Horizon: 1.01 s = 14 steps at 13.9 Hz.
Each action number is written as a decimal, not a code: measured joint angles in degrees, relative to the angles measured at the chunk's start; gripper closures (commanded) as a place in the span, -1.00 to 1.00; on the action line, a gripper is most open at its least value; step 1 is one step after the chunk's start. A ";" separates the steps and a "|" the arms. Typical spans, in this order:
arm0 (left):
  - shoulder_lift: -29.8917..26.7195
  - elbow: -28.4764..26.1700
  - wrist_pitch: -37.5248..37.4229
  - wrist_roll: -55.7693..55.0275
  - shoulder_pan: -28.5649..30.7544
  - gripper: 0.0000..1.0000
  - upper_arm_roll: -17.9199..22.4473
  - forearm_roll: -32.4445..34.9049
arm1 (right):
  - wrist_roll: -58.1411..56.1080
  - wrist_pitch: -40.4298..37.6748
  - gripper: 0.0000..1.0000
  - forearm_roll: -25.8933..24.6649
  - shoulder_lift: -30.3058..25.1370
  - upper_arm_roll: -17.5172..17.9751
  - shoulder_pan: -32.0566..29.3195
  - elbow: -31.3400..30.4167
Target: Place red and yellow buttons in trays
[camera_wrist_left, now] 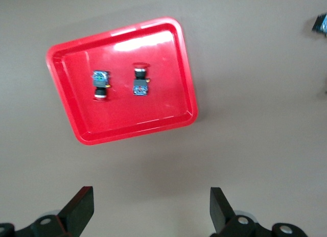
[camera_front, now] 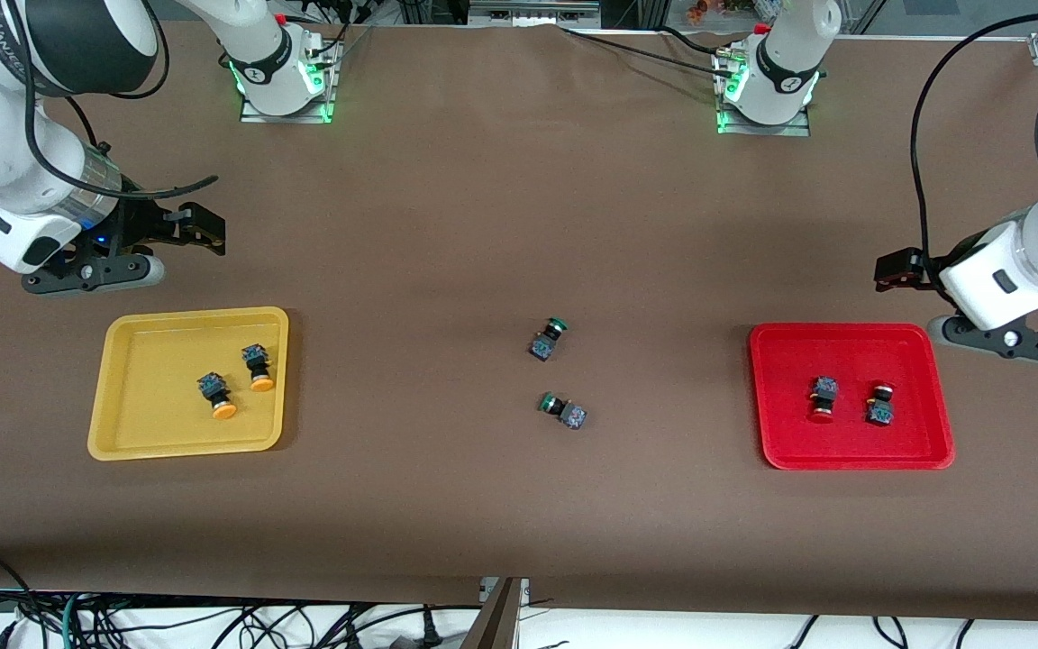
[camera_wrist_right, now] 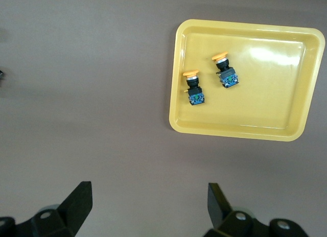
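Note:
Two yellow-orange buttons (camera_front: 217,397) (camera_front: 257,368) lie on their sides in the yellow tray (camera_front: 150,397) at the right arm's end of the table. Two red buttons (camera_front: 824,398) (camera_front: 880,403) lie in the red tray (camera_front: 789,433) at the left arm's end. My right gripper (camera_front: 202,227) is open and empty, up over bare table beside the yellow tray. My left gripper (camera_front: 897,269) is open and empty, up over bare table beside the red tray. The left wrist view shows the red tray (camera_wrist_left: 163,63) with both red buttons (camera_wrist_left: 100,85). The right wrist view shows the yellow tray (camera_wrist_right: 271,94) with both yellow buttons (camera_wrist_right: 193,89).
Two green-capped buttons (camera_front: 549,339) (camera_front: 564,410) lie on the brown table midway between the trays. The arm bases (camera_front: 280,72) (camera_front: 767,81) stand along the table's edge farthest from the front camera. Cables hang below the near edge.

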 measured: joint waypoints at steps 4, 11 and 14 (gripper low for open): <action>-5.84 -3.48 3.62 -2.48 -5.10 -1.00 12.23 -2.21 | 0.00 -0.01 -0.99 -0.01 0.00 0.02 -0.01 0.00; -18.40 -22.76 13.24 -6.92 -7.17 -1.00 14.32 -5.46 | 0.00 -0.03 -0.99 -0.04 0.00 0.00 -0.13 0.00; -18.45 -23.29 13.52 -7.16 -5.99 -1.00 14.27 -6.94 | 0.00 -0.04 -0.99 -0.04 0.00 -0.03 -0.24 0.00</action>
